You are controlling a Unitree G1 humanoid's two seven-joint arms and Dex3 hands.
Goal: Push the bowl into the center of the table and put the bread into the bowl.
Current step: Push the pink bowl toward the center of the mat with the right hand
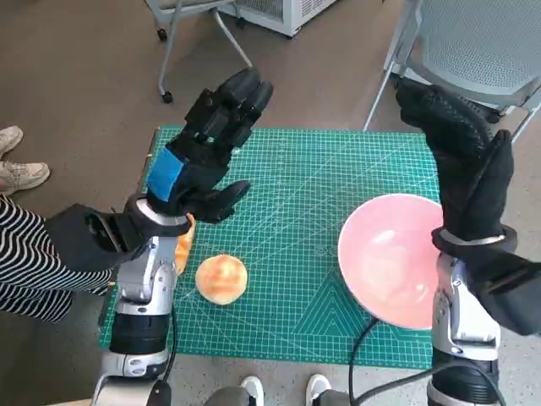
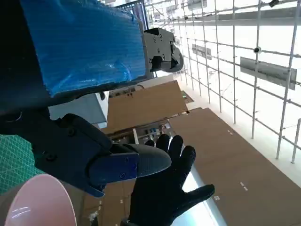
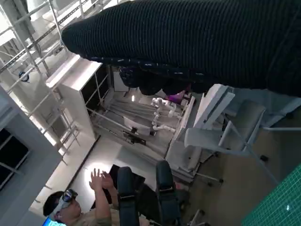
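A pink bowl (image 1: 394, 258) sits at the right side of the green cutting mat (image 1: 296, 194), near its front right corner. A round golden bread roll (image 1: 221, 278) lies on the mat at the front left. My left hand (image 1: 207, 144) is raised above the mat's left part, fingers spread, holding nothing. My right hand (image 1: 461, 148) is lifted above the bowl's far right side, fingers apart and empty. The left wrist view shows the bowl's rim (image 2: 40, 202) and the gloved right hand (image 2: 164, 193) spread open.
An orange object (image 1: 183, 245) peeks out beside my left forearm. A grey chair (image 1: 473, 42) stands behind the table at right, a wheeled frame (image 1: 182, 34) at the back left. A person's striped leg (image 1: 25, 254) and shoes (image 1: 17, 165) are at left.
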